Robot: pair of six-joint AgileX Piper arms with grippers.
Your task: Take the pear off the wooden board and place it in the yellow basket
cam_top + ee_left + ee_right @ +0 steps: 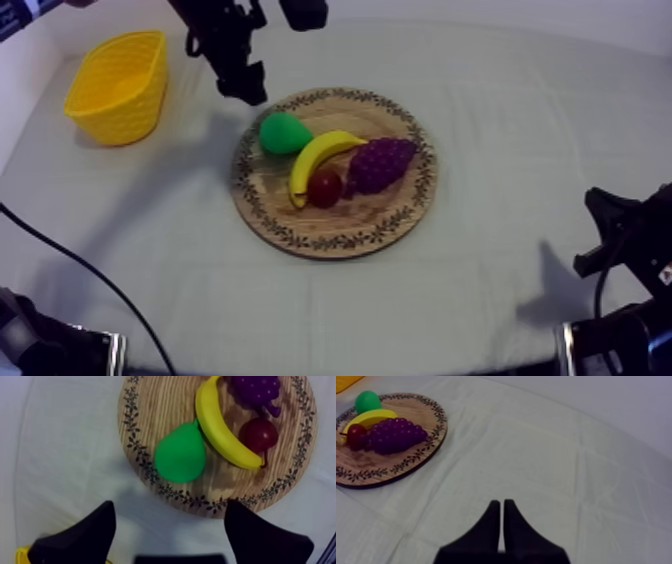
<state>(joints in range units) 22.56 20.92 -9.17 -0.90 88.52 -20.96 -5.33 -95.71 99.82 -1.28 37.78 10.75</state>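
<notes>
- The left tool (170, 505) is released: its two black fingers (82, 533) stand wide apart and grip nothing.
- It hangs over the cloth (60, 451), just outside the rim of the board (150, 406). The pear (180, 456) lies a little way beyond the gap between the fingers.
- Seen from above, this tool is at the board's far-left edge, between the basket (118, 85) and the pear, and touches neither.
- The pear is green and lies on the board, close to the rim on the basket's side. Its narrow end rests against the banana (318, 157).
- The banana curves across the middle of the board, between the pear and the grapes (380, 163).
- The small red fruit (324, 188) sits at the banana's near end, touching it, just beside the grapes.
- The basket stands open side up at the far left of the bench, well apart from the board.
- The right tool (501, 505) is clenched on nothing, its fingers together in a narrow wedge. It is low at the right side over bare cloth, well apart from the board.
</notes>
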